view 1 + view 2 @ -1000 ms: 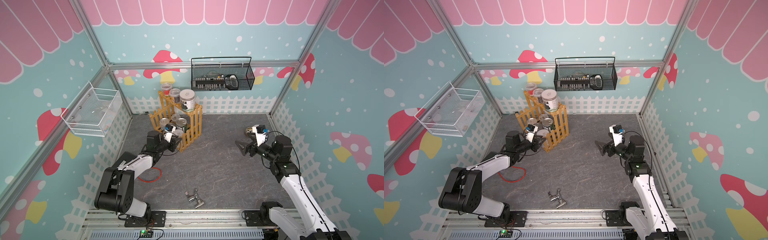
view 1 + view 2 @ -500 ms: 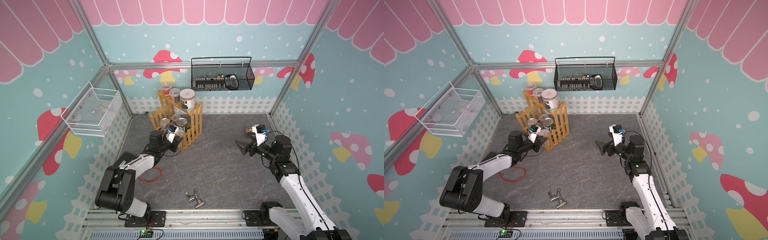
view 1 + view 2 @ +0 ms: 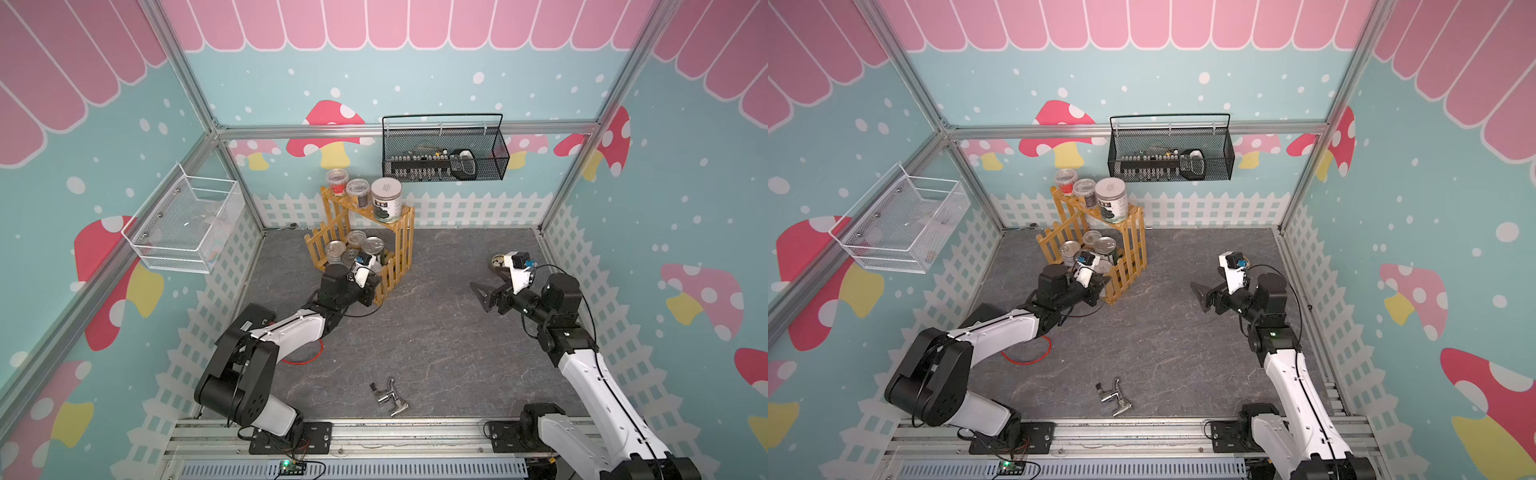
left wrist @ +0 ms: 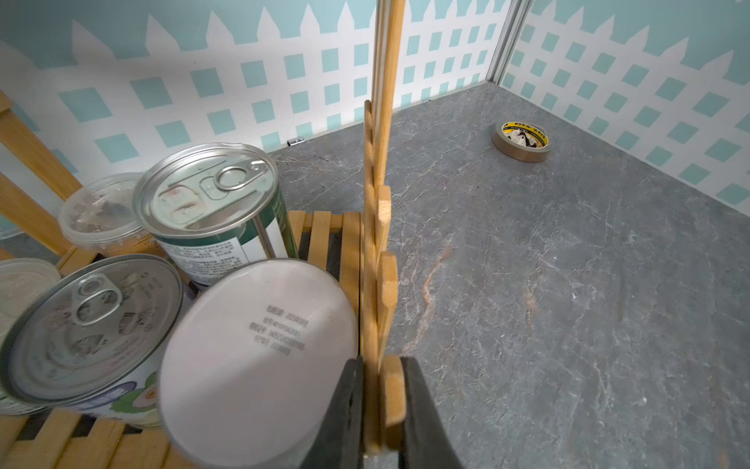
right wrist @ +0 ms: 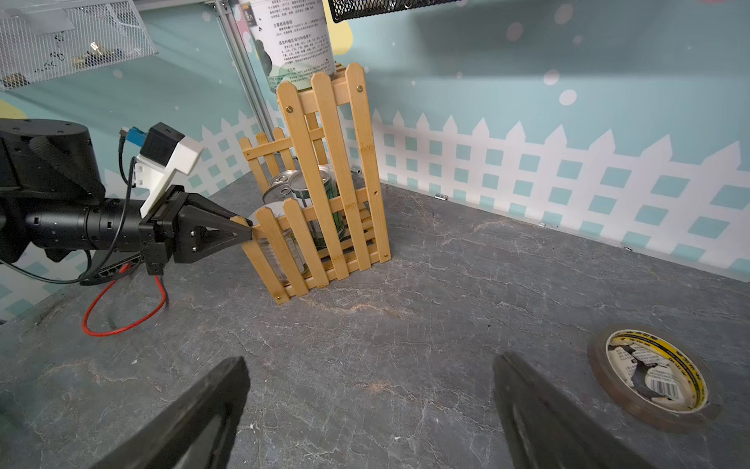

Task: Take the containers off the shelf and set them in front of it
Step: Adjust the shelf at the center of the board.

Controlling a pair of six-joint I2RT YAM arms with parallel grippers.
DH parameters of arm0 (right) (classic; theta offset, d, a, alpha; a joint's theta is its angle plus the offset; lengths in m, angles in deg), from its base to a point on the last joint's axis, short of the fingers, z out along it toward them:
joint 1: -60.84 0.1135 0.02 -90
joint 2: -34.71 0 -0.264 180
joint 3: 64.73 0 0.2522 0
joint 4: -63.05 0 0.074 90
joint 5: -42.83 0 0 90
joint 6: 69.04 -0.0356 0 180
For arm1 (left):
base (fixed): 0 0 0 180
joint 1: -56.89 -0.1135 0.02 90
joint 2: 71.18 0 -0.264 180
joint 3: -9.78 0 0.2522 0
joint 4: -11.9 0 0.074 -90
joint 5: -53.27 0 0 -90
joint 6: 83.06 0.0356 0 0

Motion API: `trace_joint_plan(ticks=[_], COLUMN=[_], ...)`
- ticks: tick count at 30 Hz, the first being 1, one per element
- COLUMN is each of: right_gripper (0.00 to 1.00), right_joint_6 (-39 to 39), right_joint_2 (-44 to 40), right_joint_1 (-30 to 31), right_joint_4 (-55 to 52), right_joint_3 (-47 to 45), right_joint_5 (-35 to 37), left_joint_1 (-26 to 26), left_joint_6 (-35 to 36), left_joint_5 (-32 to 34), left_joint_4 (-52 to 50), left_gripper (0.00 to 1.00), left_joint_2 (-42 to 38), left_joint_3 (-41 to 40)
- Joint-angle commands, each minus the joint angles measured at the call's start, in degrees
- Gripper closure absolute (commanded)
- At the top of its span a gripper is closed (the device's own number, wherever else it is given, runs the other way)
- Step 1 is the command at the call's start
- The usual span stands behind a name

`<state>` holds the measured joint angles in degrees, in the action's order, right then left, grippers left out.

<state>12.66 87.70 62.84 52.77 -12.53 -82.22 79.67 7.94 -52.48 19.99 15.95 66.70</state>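
Note:
The wooden shelf point(image 3: 402, 232) stands at the back of the floor. Its top tier carries two clear tubs point(image 3: 337, 181) and a white-lidded jar point(image 3: 386, 199). On the lower tier sit pull-tab tins point(image 4: 211, 191), a clear tub point(image 4: 97, 211) and a white-lidded jar point(image 4: 259, 357). My left gripper point(image 4: 381, 365) is shut on the front picket of the shelf's side rail point(image 4: 390, 390), right beside that lower jar, one finger on each side of the slat; the right wrist view shows the pinch too. My right gripper point(image 5: 369, 361) hangs open over bare floor, well right of the shelf point(image 5: 324, 162).
A tape roll point(image 5: 653, 377) lies flat near the right gripper. A chrome faucet point(image 3: 388, 397) lies near the front edge and a red cable loop point(image 3: 307, 357) by the left arm. A black wire basket point(image 3: 444, 158) and a white mesh basket point(image 3: 187, 224) hang on the walls.
My left gripper has shut on the front picket of the shelf's side rail and moved right, and the shelf has shifted with it. The right arm has not moved.

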Motion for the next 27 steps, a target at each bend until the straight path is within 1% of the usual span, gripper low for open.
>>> trace_joint_plan(ticks=[1,3,4,9,10,13,14,19,20,24,27], right_gripper=[0.01,0.01,0.01,0.01,0.01,0.01,0.01,0.01,0.01,0.01,0.01], right_joint_6=[-1.2,-1.6,-1.8,-2.8,-2.9,-3.6,-3.8,-3.8,-3.7,-3.7,-4.3], right_joint_2=[-0.7,-0.5,-0.3,0.9,1.3,2.6,3.1,4.7,5.0,6.1,6.1], right_joint_1=[0.4,0.4,0.4,0.4,0.4,0.4,0.4,0.4,0.4,0.3,0.3], right_joint_4=[2.4,3.4,3.9,6.1,6.7,8.6,9.5,10.7,11.0,12.1,11.9], right_joint_3=[-1.2,-1.7,-1.9,-2.6,-2.8,-3.1,-3.3,-2.9,-2.9,-2.9,-3.0], right_joint_5=[1.6,1.8,1.6,2.0,2.1,1.9,1.7,2.1,2.2,3.7,7.3], left_joint_1=[4.7,8.1,10.0,16.2,17.6,21.6,22.6,27.5,28.4,29.6,30.7], left_joint_6=[-11.2,-11.8,-12.5,-17.7,-18.5,-19.6,-20.2,-21.9,-21.8,-22.8,-23.0], left_joint_5=[4.4,9.2,12.8,22.6,23.5,30.6,31.6,40.5,41.8,43.1,44.6], left_joint_4=[5.0,5.4,5.0,6.7,6.8,7.1,7.6,6.9,7.0,5.0,4.6], left_gripper=[0.92,0.91,0.92,0.93,0.93,0.92,0.93,0.92,0.92,0.91,0.91], left_joint_2=[-0.8,-0.8,-0.6,0.4,1.1,3.8,4.7,9.6,10.6,14.8,17.3], left_joint_3=[-1.5,-1.3,-1.1,-1.1,-0.8,1.0,1.7,6.7,7.9,13.3,16.7])
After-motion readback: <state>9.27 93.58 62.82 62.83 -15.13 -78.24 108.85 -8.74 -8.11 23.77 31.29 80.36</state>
